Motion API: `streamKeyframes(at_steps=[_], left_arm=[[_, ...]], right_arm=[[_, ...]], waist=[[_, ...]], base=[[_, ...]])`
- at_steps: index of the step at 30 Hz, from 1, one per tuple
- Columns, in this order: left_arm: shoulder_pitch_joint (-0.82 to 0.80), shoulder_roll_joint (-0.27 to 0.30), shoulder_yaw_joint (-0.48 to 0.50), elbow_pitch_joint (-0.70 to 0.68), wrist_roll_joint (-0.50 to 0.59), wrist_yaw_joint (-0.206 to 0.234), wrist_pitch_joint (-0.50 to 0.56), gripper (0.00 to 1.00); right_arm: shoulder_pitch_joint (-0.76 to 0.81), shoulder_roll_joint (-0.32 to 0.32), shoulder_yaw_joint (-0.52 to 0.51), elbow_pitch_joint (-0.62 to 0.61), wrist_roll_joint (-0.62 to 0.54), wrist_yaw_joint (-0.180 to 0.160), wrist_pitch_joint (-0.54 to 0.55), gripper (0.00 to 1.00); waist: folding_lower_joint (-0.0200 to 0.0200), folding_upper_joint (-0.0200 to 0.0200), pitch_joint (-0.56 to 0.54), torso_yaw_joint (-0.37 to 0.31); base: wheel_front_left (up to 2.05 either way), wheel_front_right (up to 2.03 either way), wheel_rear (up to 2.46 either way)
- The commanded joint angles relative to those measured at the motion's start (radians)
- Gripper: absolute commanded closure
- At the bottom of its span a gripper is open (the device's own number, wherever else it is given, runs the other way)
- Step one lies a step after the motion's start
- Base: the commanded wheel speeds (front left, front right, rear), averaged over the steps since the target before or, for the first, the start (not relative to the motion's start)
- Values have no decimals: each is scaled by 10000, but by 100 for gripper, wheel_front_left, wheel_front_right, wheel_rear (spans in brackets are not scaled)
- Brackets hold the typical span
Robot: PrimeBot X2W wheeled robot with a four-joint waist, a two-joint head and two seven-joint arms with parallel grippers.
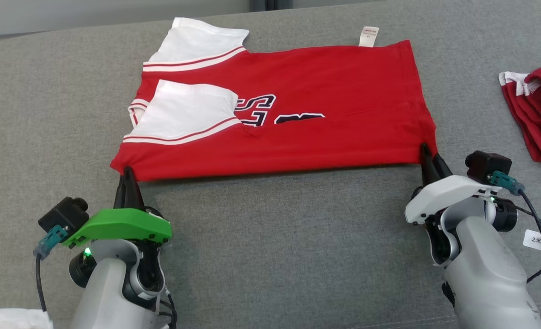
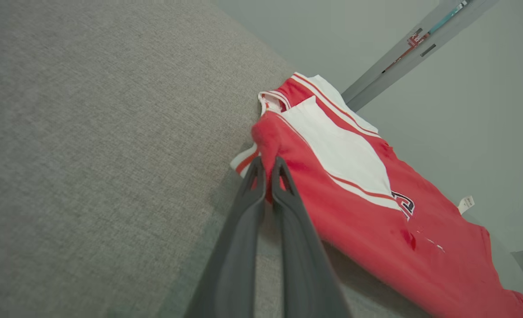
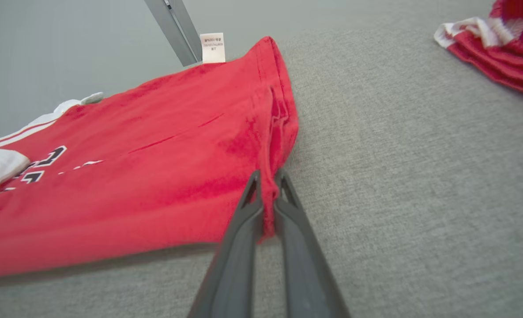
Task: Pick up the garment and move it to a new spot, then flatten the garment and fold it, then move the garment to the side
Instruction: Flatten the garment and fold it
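While the red garment [image 1: 307,132] lies spread on the grey cushion [image 1: 275,237], white sleeves [image 1: 188,114] folded in toward the robot's left and a white tag [image 1: 368,36] at its far edge, the left gripper [image 2: 268,168] is clamped on its near-left corner, cloth pinched between the closed fingers [image 2: 239,229]. The right gripper [image 3: 268,179] is likewise clamped on the near-right hem corner. Well apart to the right lies a second red garment [image 1: 537,114], perhaps folded; the frame edge cuts it off.
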Motion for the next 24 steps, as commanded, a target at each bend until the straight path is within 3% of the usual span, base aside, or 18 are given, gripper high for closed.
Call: streamKeyframes(at_steps=[1,7,18,19,20,21,24], left_arm=[[315,73,7,-245,-86,19,-113,100],[1886,102,-229,-1767,69,300,-90,100],[4780,146,-905,-3729,17,1380,677,100],[4876,200,-945,-3788,73,1465,755,95],[4928,248,-985,-3841,120,1503,808,52],[4962,294,-957,-3935,149,1576,800,0],[4899,893,-966,-4311,738,1865,899,0]], right_arm=[[319,-53,-87,-220,-35,-12,-121,100],[1827,-55,-59,-1793,70,-12,-249,100],[4651,-49,-317,-4459,183,-12,648,100],[4788,-50,-355,-4637,233,-12,686,68],[4912,-53,-379,-4751,242,-12,737,2],[5050,-49,-401,-4886,253,-12,796,0],[5302,-52,-664,-5472,177,-12,849,0]], waist=[[0,0,-105,40],[0,0,-372,72],[0,0,-824,255],[0,0,-843,254],[0,0,-858,249],[0,0,-873,241],[0,0,-910,180]], base=[[0,0,0],[0,0,0],[0,0,0],[0,0,0],[0,0,0],[0,0,0],[0,0,0]])
